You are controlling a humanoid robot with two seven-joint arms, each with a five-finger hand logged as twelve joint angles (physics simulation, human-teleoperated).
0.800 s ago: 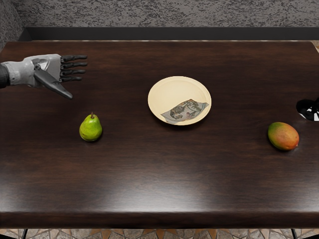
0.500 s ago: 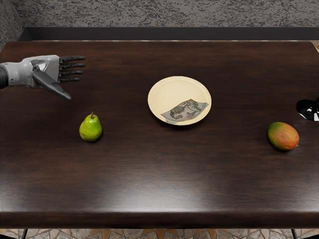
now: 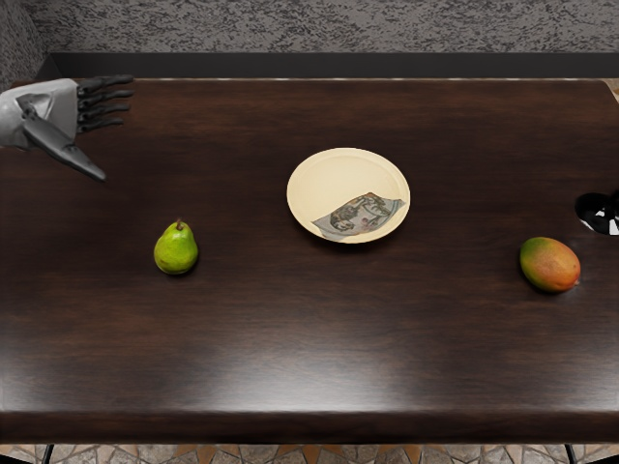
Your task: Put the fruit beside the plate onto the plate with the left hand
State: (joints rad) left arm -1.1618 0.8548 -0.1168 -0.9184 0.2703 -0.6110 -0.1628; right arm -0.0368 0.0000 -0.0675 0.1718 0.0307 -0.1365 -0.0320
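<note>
The left hand (image 3: 56,114), spread wide and empty, hangs at the upper left of the frame, well apart from the pear (image 3: 176,248) standing left of the plate (image 3: 329,172). A glancing approach could topple the pear and roll it across the surface (image 3: 309,338).

Legible text, labels, brands, numbers, signs: none found. Only marking noted: on the cream round plate (image 3: 334,179), a grey patterned patch (image 3: 356,215) toward its 5 o'clock rim. It shows ornamental swirls, too small and blurred to yield any letters or figures.
</note>
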